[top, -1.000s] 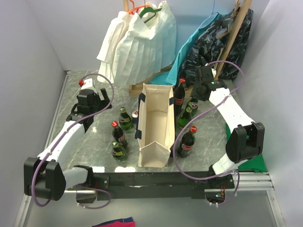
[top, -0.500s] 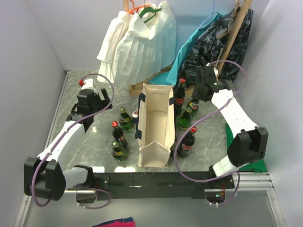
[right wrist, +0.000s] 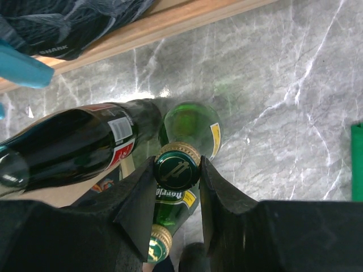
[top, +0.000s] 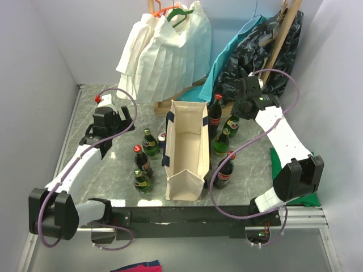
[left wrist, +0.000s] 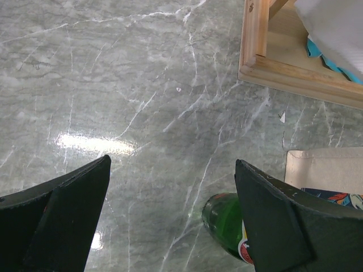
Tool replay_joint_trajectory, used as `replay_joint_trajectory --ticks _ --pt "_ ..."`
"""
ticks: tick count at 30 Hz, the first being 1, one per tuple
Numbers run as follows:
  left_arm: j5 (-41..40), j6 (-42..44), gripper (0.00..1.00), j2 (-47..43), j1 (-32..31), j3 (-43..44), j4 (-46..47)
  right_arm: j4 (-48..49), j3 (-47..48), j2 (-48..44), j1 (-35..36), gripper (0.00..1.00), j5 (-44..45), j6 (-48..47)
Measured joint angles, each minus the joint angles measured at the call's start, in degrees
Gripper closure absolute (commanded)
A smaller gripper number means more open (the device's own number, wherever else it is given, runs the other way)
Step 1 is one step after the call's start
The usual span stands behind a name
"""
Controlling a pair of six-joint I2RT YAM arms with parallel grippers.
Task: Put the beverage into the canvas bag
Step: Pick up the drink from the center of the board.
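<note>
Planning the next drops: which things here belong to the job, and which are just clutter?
Job: canvas bag; green bottle in right claw; other bottles flanking the bag.
Clutter: white pleated garment; teal cloth; dark garment; wooden rack.

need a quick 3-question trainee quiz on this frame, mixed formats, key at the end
1. True or false: the left gripper is holding a bottle.
2. The right gripper is closed on: A. a navy bag handle; B. the gold cap of a green bottle; C. a cola bottle's red cap.
3. Seen from above, does the canvas bag hold any drink yet?
Key: 1. False, its jaws stand open on nothing. 2. B. 3. No, its inside looks empty.
</note>
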Motion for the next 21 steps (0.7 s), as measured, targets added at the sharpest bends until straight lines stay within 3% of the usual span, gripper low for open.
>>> replay_joint_trajectory --ticks 21 --pt "0.46 0.0 0.04 0.0 0.02 0.0 0.0 -5.16 3.54 -2.47 0.02 1.0 0.04 -1.99"
